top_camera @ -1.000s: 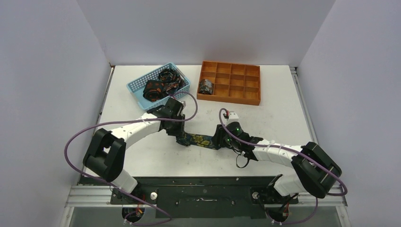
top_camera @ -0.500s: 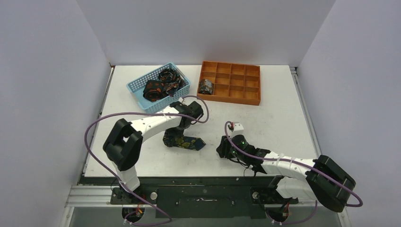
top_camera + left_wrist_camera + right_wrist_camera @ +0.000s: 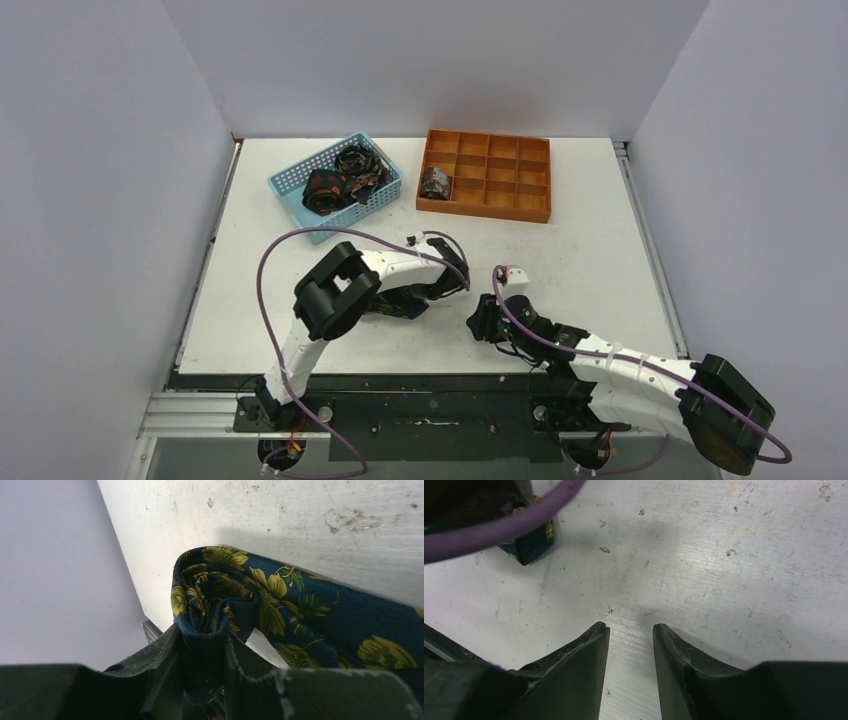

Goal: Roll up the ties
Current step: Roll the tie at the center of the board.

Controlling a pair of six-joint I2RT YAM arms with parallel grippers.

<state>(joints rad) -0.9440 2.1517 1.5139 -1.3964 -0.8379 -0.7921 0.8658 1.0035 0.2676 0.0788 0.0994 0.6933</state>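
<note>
A navy tie with yellow-green flowers point(image 3: 280, 600) lies on the white table, one end wound into a small roll. My left gripper point(image 3: 202, 645) is shut on that roll, its fingers point(image 3: 165, 665) pressing either side of it. In the top view the tie point(image 3: 405, 309) shows as a short dark bundle under the left wrist, with the left gripper point(image 3: 398, 300) on it. My right gripper point(image 3: 481, 322) hovers open and empty just right of it. The right wrist view shows its jaws point(image 3: 630, 630) apart over bare table, with the tie's tip point(image 3: 530, 546) at the upper left.
A light-blue mesh basket point(image 3: 286, 183) at the back left holds more dark ties point(image 3: 330, 188). An orange compartment tray point(image 3: 500, 172) at the back centre has one rolled tie point(image 3: 436, 183) in its left compartment. A purple cable point(image 3: 499, 527) crosses the right wrist view.
My left arm has folded and swung right, and the tie has gone from a flat strip to a short bundle. My right gripper drew back toward the near edge.
</note>
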